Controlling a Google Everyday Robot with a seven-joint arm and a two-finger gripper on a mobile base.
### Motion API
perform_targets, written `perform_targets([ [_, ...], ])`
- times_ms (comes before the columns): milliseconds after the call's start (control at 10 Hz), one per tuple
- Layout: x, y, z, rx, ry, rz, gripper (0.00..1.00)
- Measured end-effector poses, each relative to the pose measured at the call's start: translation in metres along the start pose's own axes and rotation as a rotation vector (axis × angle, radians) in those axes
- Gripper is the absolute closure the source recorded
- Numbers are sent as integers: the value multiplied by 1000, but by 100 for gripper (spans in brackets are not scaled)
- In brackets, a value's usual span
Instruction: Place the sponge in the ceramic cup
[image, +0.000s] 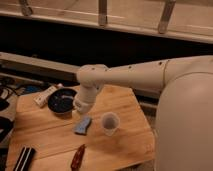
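Observation:
The blue sponge (83, 125) lies flat on the wooden table (50, 135), just left of the pale ceramic cup (110, 123), which stands upright. My gripper (80, 111) hangs at the end of the white arm directly above the sponge's upper edge, between the dark bowl and the cup. The wrist hides most of the fingers.
A dark round bowl (62, 100) sits at the back left with a white object (45, 95) beside it. A red-brown tool (77, 157) and a black striped item (23, 159) lie near the front edge. My large white arm body (185, 125) fills the right side.

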Motion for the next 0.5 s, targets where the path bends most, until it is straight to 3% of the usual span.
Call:
perform_targets([
  [200,1,-20,-4,23,-5,84,62],
  [500,3,-49,-4,117,-6,176,33],
])
